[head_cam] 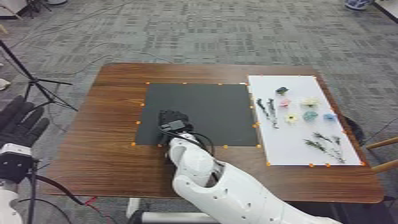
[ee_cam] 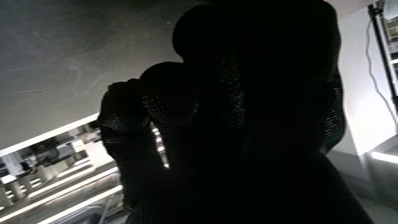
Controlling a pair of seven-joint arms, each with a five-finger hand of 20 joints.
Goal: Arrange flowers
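Observation:
My right hand is over the lower left part of a black board; the right wrist view shows its dark glove from close up. Farther left, beyond the table edge, my left hand is open with straight fingers. On the white sheet lie a dark green piece, a pink flower, a cream flower, a yellow flower, a teal flower and a blue flower. Thin dark stems are left of them, leafy sprigs nearer me.
The brown wooden table extends around the board and sheet. Small orange markers run along their edges. A black tripod stands on the floor at the left, and a wooden chair is at the right edge.

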